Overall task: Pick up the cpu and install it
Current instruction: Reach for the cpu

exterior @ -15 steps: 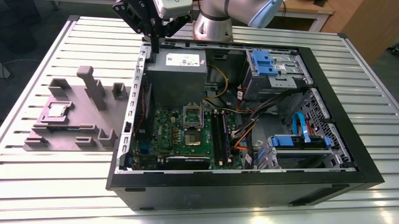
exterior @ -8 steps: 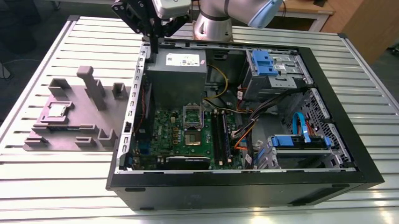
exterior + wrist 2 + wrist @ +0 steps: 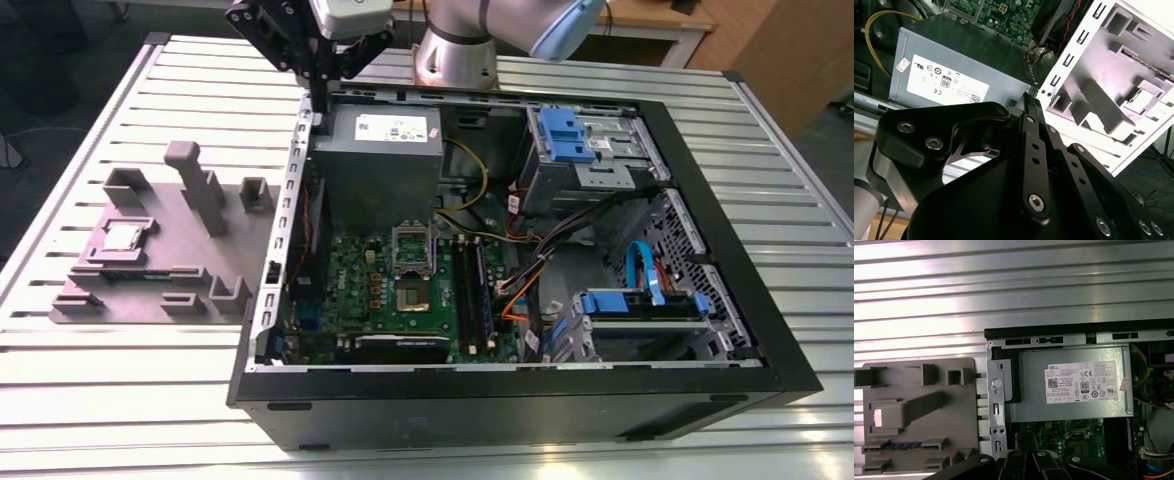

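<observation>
While the claw (image 3: 322, 92) hangs shut, the cpu (image 3: 124, 236) lies flat, face-up.

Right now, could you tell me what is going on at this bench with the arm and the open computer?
A single robot arm is set to move a cpu into the open computer case. The cpu lies untouched in the grey fixture tray, on the exterior view's left of the case. The gripper hangs shut and empty above the case's far corner, beside the grey power supply box. The motherboard socket appears to have no cpu in it.
</observation>
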Available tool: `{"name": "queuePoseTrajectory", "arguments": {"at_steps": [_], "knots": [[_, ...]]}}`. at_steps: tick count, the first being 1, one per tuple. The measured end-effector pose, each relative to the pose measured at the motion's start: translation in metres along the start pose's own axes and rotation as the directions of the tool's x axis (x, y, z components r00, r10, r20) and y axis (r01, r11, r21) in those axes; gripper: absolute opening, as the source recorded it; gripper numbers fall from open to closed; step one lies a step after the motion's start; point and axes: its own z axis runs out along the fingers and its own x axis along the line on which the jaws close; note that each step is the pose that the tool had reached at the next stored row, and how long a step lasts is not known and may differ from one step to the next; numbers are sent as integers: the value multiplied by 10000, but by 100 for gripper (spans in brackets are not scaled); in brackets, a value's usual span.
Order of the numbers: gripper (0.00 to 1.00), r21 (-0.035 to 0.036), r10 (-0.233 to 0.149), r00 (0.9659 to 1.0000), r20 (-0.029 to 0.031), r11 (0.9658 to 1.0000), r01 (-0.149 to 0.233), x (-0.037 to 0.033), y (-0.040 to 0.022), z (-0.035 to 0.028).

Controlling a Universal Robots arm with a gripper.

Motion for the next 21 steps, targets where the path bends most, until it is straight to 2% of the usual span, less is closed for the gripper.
{"name": "queuePoseTrajectory", "arguments": {"at_steps": [21], "knots": [[10,-1,-2,10000,14,10000,2,71,-6,2]]}}
